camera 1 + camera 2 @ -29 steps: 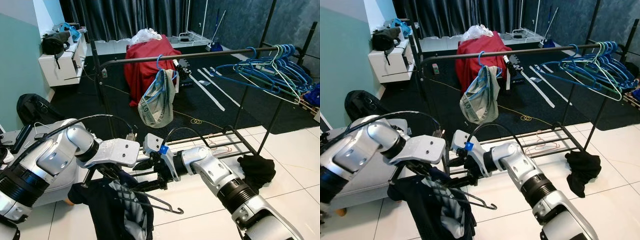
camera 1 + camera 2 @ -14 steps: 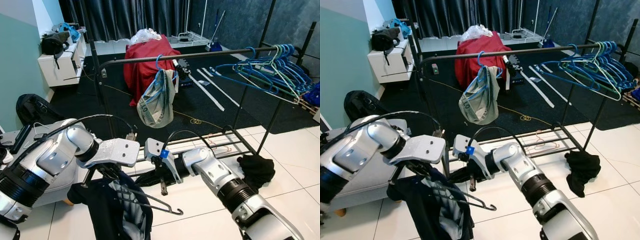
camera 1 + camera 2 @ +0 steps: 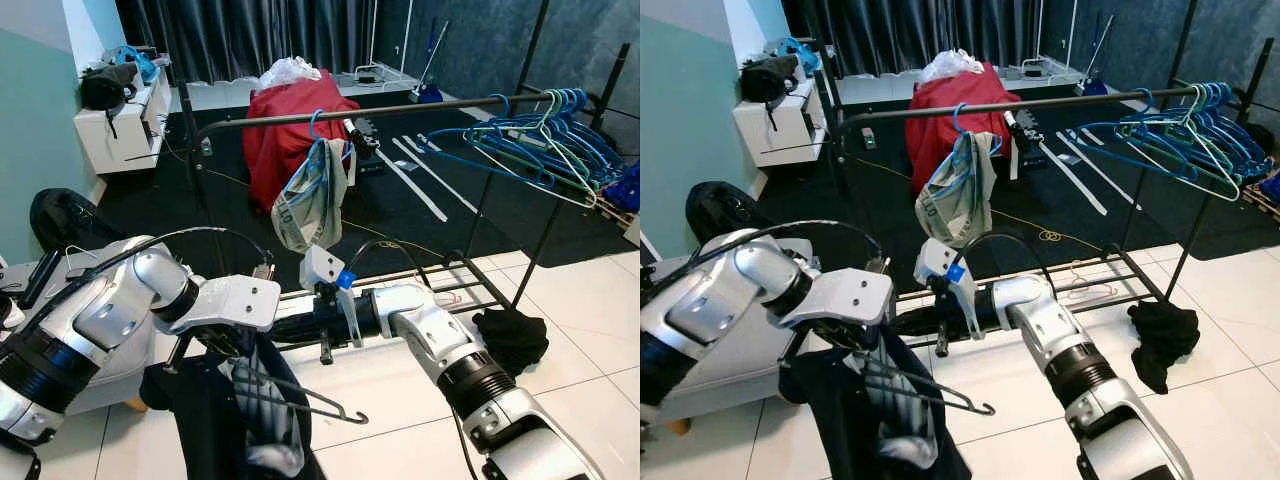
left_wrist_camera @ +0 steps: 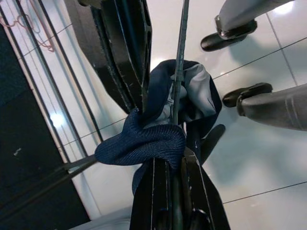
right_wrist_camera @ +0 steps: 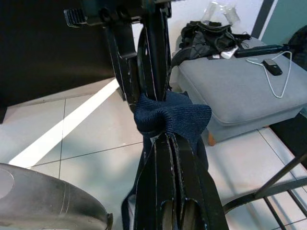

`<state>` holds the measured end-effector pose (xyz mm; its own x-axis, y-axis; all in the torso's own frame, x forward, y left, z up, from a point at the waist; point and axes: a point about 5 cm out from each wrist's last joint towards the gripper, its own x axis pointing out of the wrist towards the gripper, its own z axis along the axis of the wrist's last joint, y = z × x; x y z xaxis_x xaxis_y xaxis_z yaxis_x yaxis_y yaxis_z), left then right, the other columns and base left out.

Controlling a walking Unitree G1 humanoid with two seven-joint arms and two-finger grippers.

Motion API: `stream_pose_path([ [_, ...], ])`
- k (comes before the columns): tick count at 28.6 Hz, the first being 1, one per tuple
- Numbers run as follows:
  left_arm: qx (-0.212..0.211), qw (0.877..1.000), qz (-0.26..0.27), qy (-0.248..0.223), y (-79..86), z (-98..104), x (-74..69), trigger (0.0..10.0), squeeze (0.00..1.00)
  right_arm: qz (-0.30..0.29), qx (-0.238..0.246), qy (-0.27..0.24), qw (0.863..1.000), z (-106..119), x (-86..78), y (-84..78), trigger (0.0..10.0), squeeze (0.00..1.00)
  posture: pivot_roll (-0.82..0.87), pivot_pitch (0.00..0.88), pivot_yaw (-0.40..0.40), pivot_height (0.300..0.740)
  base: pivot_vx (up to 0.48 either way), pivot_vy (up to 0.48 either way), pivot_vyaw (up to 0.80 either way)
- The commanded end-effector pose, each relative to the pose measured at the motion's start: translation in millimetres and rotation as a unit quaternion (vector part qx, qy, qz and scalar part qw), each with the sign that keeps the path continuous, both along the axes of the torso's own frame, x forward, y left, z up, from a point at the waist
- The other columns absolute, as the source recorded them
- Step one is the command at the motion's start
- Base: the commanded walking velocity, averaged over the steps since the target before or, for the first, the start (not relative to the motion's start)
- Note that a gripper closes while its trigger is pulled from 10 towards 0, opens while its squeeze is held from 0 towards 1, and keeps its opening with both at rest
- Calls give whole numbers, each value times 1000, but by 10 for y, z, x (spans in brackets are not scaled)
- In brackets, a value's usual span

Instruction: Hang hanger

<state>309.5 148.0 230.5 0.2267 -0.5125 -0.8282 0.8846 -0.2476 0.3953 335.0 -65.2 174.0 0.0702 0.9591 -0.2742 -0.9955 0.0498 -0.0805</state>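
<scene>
We hold the black wire hanger (image 3: 300, 400) with its dark navy garment (image 3: 225, 425) low over the white tiled floor (image 3: 560, 320). Both left end effector (image 4: 165, 143) and right end effector (image 5: 165, 127) are clamped on the cloth. Lift evenly, keeping the hook upright toward the dark clothes rail (image 3: 400, 108).

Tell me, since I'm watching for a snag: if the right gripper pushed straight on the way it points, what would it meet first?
Likely the left gripper. The right gripper is shut on the dark blue garment, and the left one's black fingers hold it just beyond.
</scene>
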Motion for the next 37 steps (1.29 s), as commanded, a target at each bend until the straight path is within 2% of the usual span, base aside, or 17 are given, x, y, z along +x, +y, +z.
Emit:
stream_pose_path([
  [1,5,1000,-6,-13,-32,36,9,0,0,8,14,-5,1000,33,-22,22,0,0,-75,34,13,740,0,0,0],
  [8,3,1000,-7,-17,-30,35,5,0,0,16,17,0,1000,5,-57,4,0,0,-76,30,8,740,0,0,0],
  [9,-2,1000,-8,-26,-29,47,11,157,0,28,33,-1,999,26,-92,-7,0,0,-74,24,4,740,0,0,0],
  [10,-6,999,-7,-31,-32,62,17,118,0,39,45,-2,998,51,-123,-23,9216,0,-73,21,2,740,0,0,0],
  [11,-6,999,-7,-31,-32,62,17,118,0,39,45,-2,998,51,-123,-23,9216,0,-73,21,2,740,0,0,0],
  [12,-8,999,-6,-35,-32,77,23,118,0,50,49,-2,998,62,-159,-48,10000,0,-76,20,1,740,0,0,0],
  [17,-9,999,-3,-39,-19,94,41,39,0,65,34,8,997,40,-210,-105,10000,0,-80,16,2,740,0,0,0],
  [18,-8,999,-1,-40,-15,94,49,157,0,62,14,5,998,7,-214,-137,10000,180,-82,12,2,740,0,0,0],
  [20,-8,999,-1,-40,-15,94,49,157,0,62,14,5,998,7,-214,-137,10000,180,-82,12,2,740,0,0,0],
  [21,-7,999,-1,-40,-15,92,56,549,0,56,-5,0,998,-23,-207,-167,10000,533,-84,8,4,740,0,0,0],
  [23,-7,999,-1,-40,-15,92,56,549,0,56,-5,0,998,-23,-207,-167,10000,533,-84,8,4,740,0,0,0],
  [24,-4,999,-2,-41,-17,88,62,784,0,46,-13,-3,999,-30,-187,-191,10000,973,-83,7,4,740,0,0,0],
  [27,0,999,-3,-42,-16,83,62,1137,0,42,-28,5,999,-29,-175,-235,10000,1000,-82,3,3,740,0,0,0],
  [28,1,999,-4,-43,-15,79,58,3059,0,42,-42,17,998,-33,-173,-280,10000,1000,-80,0,3,740,0,0,0],
  [33,0,999,-5,-40,-14,69,44,2980,0,42,-55,30,997,-25,-175,-329,10000,1000,-82,3,3,740,0,0,0],
  [34,0,999,-6,-37,-15,59,29,0,0,36,-56,32,997,9,-159,-367,10000,1000,-83,4,3,740,0,0,0],
  [37,0,1000,-9,-25,-16,45,2,0,0,22,-55,59,997,107,-131,-464,10000,976,-83,3,2,740,0,0,0],
])
